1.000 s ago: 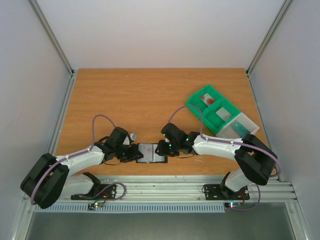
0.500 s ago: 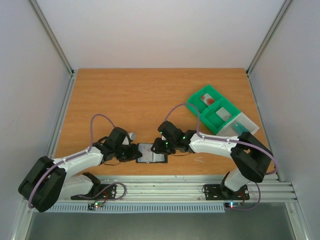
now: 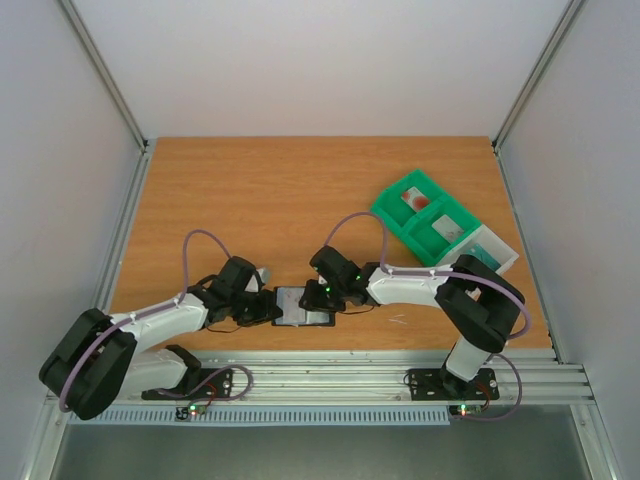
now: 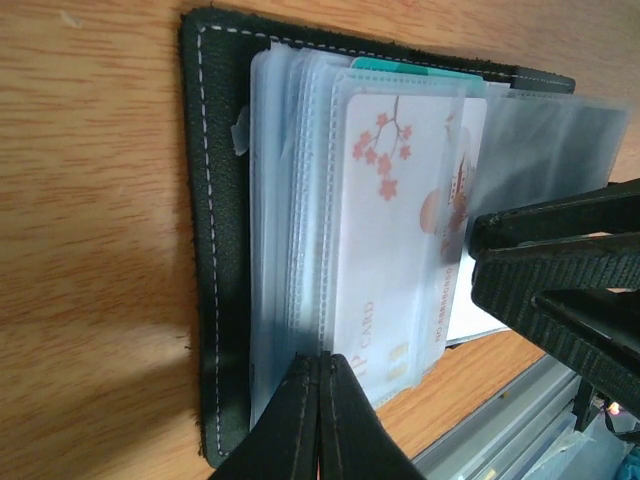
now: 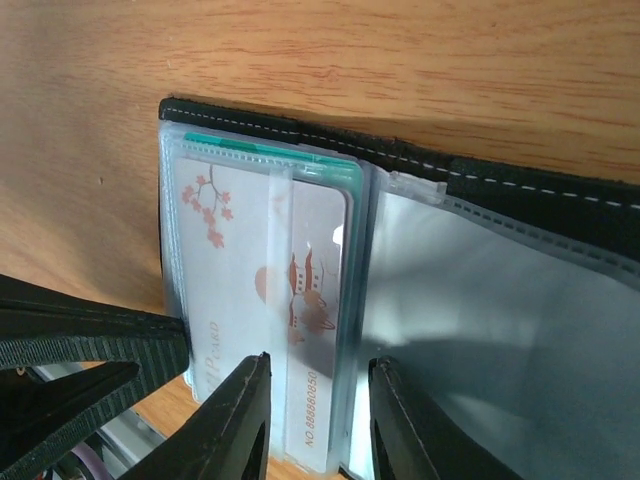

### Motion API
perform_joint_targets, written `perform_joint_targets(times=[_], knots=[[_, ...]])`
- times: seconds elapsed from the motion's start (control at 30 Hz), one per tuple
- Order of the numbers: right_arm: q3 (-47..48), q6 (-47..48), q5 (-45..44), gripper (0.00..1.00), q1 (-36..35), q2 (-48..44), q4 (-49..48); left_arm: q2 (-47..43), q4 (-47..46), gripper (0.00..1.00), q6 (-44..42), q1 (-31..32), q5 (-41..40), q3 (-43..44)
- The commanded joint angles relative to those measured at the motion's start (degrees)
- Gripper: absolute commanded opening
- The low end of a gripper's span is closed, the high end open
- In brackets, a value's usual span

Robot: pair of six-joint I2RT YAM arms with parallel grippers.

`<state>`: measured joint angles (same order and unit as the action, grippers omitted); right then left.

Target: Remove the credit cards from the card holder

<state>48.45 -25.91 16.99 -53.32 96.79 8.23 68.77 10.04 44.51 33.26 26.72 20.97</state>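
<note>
Card holder (image 3: 303,307) is lying open at the table's (image 3: 250,200) near edge. Your left gripper (image 4: 320,400), pressed together, is bearing on its sleeves (image 4: 290,230). Your right gripper (image 5: 318,420) is straddling the pale card (image 5: 320,300), partly spread. Risk: you're catching sleeve with card and dragging the holder.

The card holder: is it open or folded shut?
Open: the card holder lies spread flat on the table, its clear sleeves facing up.

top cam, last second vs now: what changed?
The right gripper slid left, further over the open card holder; its jaws are apart, with nothing taken hold of or let go. The left gripper stayed shut at the holder's left edge. Holder and green tray unmoved.
</note>
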Motion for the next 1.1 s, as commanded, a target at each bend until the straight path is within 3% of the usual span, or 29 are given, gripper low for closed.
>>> perform_joint_targets(times=[0.0,0.57,1.07], knots=[[-0.2,0.1,0.2,0.29,-0.3,1.5,-2.2,0.6,0.2,0.01,-0.6,0.3,-2.8,-1.0],[-5.8,-3.1,3.3,0.13,0.9,2.8,-13.4,0.3,1.8,0.01,-0.9,0.3,-5.9,-1.7],[-10.0,-2.3,5.6,0.08,4.4,-0.1,-16.8,3.2,0.7,0.02,-0.3,0.3,-7.3,-2.3]])
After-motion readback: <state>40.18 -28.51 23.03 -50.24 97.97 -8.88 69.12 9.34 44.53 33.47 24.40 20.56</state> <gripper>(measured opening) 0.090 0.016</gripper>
